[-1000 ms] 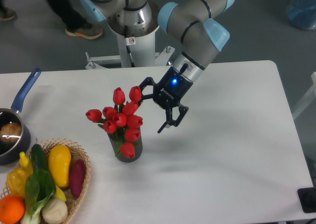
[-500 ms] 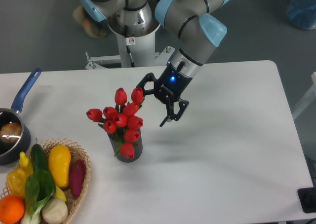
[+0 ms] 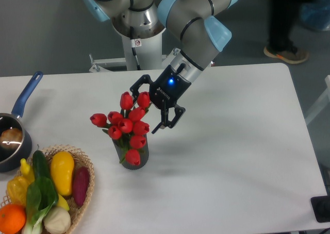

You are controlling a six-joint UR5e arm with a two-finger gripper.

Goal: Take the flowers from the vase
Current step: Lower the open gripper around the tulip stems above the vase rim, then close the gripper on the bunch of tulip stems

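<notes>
A bunch of red tulip flowers (image 3: 127, 124) stands in a small dark grey ribbed vase (image 3: 136, 155) on the white table. My gripper (image 3: 145, 110) is open, with its black fingers spread around the bunch's upper right side. One finger (image 3: 137, 85) reaches behind the topmost buds and the other hangs just right of the bunch at mid height. Nothing is held. The buds hide most of the vase's mouth.
A wicker basket (image 3: 84, 194) of vegetables and fruit sits at the front left. A blue-handled saucepan (image 3: 14, 128) stands at the left edge. The robot base (image 3: 135, 38) rises behind the table's far edge. A person's feet show on the floor at the back right.
My gripper has moved left toward the flowers, from beside the bunch to around its upper right buds. It stays open. The flowers and vase have not moved.
</notes>
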